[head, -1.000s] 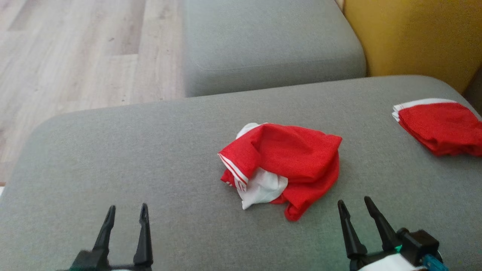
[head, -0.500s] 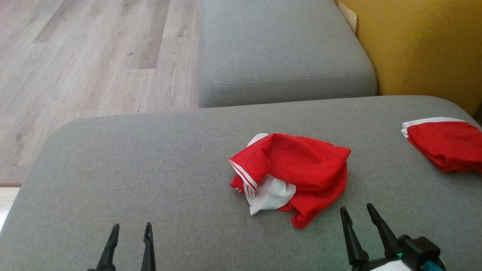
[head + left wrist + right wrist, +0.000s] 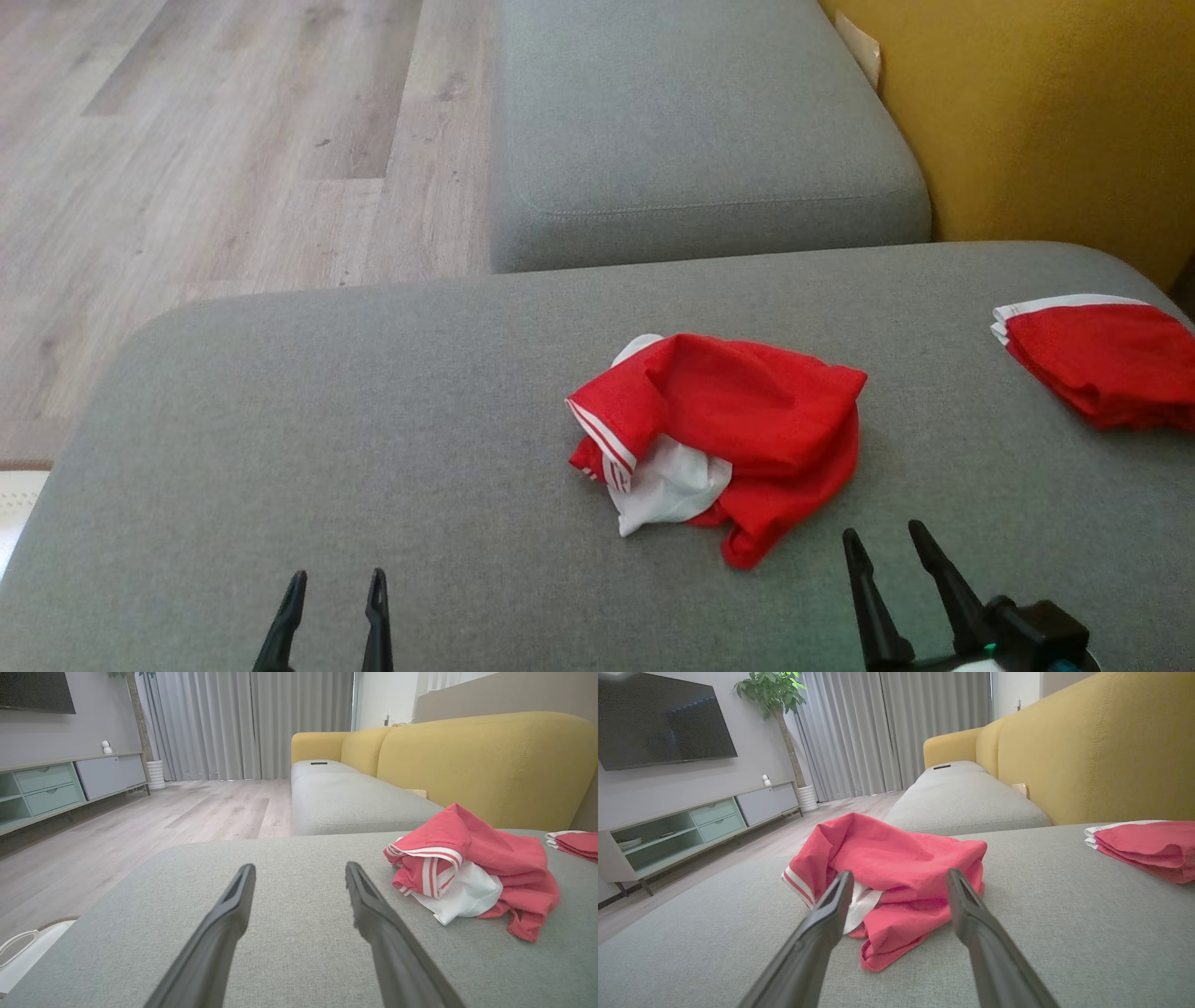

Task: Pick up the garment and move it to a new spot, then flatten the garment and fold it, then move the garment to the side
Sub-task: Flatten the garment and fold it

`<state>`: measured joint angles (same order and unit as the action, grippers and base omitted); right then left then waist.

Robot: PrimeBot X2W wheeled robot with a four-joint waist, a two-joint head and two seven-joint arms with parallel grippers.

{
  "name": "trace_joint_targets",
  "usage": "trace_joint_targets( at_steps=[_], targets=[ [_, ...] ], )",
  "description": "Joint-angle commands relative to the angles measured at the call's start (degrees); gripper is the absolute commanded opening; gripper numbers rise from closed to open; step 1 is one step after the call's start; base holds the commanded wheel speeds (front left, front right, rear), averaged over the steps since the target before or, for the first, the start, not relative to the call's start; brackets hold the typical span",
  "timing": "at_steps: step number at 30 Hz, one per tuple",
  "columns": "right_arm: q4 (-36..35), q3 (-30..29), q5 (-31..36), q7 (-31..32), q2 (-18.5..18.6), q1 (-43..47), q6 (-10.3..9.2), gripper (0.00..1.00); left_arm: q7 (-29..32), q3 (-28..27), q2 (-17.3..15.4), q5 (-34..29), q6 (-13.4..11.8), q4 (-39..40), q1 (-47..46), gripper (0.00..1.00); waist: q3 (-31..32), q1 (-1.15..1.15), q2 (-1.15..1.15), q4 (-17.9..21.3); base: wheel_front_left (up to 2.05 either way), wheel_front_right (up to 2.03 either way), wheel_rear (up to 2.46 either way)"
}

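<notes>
Left gripper (image 3: 337, 573) and right gripper (image 3: 882, 530) gape wide, empty, over the grey cushion (image 3: 327, 420).
The crumpled red-and-white garment (image 3: 738, 420) lies mid-cushion, untouched, just beyond the right gripper and farther from the left gripper. A folded garment (image 3: 1102, 359), also red, rests well apart at the cushion's right edge, near the yellow backrest (image 3: 1046, 121).

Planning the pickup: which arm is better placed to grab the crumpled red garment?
Right. The right gripper is open, close to the crumpled garment and pointing at it; the left gripper sits farther off.
</notes>
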<state>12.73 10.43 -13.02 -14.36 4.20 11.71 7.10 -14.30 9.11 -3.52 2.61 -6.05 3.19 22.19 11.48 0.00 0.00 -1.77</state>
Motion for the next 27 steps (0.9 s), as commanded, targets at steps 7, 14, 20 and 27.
trace_joint_targets(
  at_steps=[7,14,20,27],
  targets=[
    [-1.8,1.6,0.3,-0.6,0.4,-1.9,0.39,1.00,-0.7,-1.2,0.6,-0.4,0.4,1.1,-2.6,1.00,0.1,0.00,0.00,-0.1,0.00,0.00,0.00],
    [-1.8,1.3,0.4,-0.6,0.2,-2.1,0.39,1.00,-0.7,-2.2,0.6,-0.2,0.1,1.0,-2.7,1.00,0.1,0.00,0.00,0.1,0.00,0.00,0.00],
    [-1.8,1.6,0.6,-0.6,0.2,-2.5,0.39,1.00,-0.7,-2.2,0.6,-0.8,0.4,0.7,-3.1,1.00,-0.2,0.00,0.00,0.8,0.00,0.00,0.00],
    [-2.1,4.4,-0.5,-0.6,1.6,-4.1,0.39,1.00,-0.7,0.0,0.6,-2.2,1.6,-2.6,-6.2,1.00,-2.1,0.00,0.00,2.5,0.00,0.00,0.00]
  ],
)
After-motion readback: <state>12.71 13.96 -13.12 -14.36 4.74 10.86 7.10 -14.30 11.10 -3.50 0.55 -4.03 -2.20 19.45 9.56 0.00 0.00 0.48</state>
